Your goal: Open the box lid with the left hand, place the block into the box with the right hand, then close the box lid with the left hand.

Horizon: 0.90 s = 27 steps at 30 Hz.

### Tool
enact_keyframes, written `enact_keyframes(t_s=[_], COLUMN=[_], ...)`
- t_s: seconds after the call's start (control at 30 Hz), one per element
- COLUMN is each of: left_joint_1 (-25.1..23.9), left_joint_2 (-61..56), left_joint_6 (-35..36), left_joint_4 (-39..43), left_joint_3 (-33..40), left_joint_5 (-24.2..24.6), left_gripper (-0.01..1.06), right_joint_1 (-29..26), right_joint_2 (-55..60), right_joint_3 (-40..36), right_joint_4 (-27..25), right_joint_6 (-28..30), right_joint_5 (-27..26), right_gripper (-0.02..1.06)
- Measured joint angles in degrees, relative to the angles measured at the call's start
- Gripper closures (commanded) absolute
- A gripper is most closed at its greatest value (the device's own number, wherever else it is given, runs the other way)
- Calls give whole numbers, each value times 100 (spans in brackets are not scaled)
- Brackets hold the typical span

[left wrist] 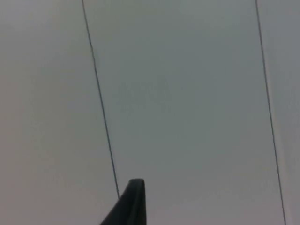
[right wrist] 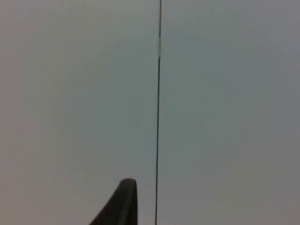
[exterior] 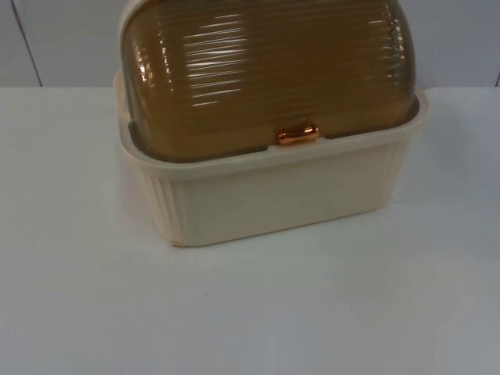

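Standing on the white counter (exterior: 250, 312), the cream box (exterior: 273, 195) sat toward the back, close to the grey partition wall (exterior: 70, 39). Its ribbed front wall faced the top camera, and the near left bottom corner was turned a little forward. The amber see-through lid (exterior: 266, 70), domed and ridged with fine horizontal lines, lay down over the box, its front edge seated inside the cream rim. A small copper-coloured handle (exterior: 298, 134) sat at the middle of that front edge, just above the rim. What lay inside the box could not be made out through the tinted lid.

In the left wrist view, one black fingertip of the left hand (left wrist: 129, 206) stood before the grey wall, where two thin dark seams (left wrist: 101, 103) ran down the panels. Whether the left hand's fingers were apart or together could not be told from that single tip.

In the right wrist view, one black fingertip of the right hand (right wrist: 119, 204) likewise stood before the grey wall, with a single dark seam running straight down just beside it. Its fingers, too, could not be judged as apart or together. Neither hand touched the box or the lid.
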State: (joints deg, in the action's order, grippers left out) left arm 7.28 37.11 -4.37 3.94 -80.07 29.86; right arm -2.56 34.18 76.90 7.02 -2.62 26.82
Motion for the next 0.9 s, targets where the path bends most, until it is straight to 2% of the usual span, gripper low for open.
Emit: enact_keyframes(t_s=[0.07, 0.17, 0.3, 0.43, 0.6, 0.73, 0.9], left_joint_1=[0, 0, -15, -104, -471, -659, -659], left_joint_2=[-258, -683, -1193, -1829, -2504, -2815, -2938], left_joint_6=[-489, -1232, -1503, -1571, -1571, -1511, -1269], left_joint_4=[-262, -1088, -1448, -1461, -1322, -1107, -977], left_joint_3=[-4, -13, -13, -17, -26, -26, -26], left_joint_5=[209, 485, 550, 550, 592, 984, 1413], left_gripper=[0, 0, 0, 0, 0, 0, 0], right_joint_1=[0, 0, 0, 0, 0, 0, 0], right_joint_2=[-298, -732, -1244, -1787, -2321, -2666, -2971], right_joint_3=[0, 3, 12, 15, 24, 24, 27], right_joint_4=[9, 9, 9, 9, 9, 9, 9], right_joint_6=[0, 0, 0, 0, 74, 105, -178], right_joint_5=[456, 1153, 1349, 1521, 1874, 2292, 2732], right_gripper=[0, 0, 0, 0, 0, 0, 0])
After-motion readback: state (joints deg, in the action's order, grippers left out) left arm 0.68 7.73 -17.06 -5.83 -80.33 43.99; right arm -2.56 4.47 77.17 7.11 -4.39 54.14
